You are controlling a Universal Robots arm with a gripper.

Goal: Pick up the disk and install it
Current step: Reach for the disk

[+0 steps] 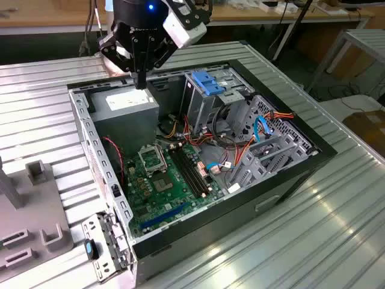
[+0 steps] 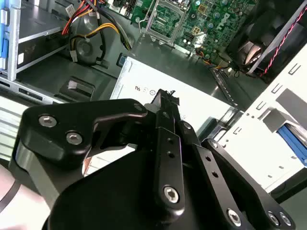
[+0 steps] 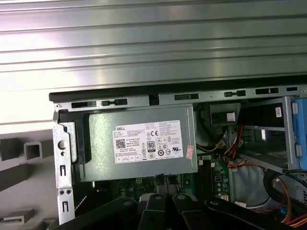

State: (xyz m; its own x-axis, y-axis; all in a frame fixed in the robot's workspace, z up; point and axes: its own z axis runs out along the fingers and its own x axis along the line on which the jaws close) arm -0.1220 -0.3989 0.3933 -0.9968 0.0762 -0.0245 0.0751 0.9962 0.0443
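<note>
The disk is out of view. My black gripper hangs above the open computer case, at its back corner on the exterior view's left. The fingers are shut together with nothing between them. Their tip points down at the grey power supply and stays a little above its white label. In the second wrist view the gripper ends over that white label. In the first wrist view the power supply lies just beyond the gripper's dark linkage.
Inside the case lie a green motherboard, a tall metal bay topped by a blue plastic bracket, and loose red, orange and blue cables. A grey fixture stands on the ribbed metal table at the exterior view's left.
</note>
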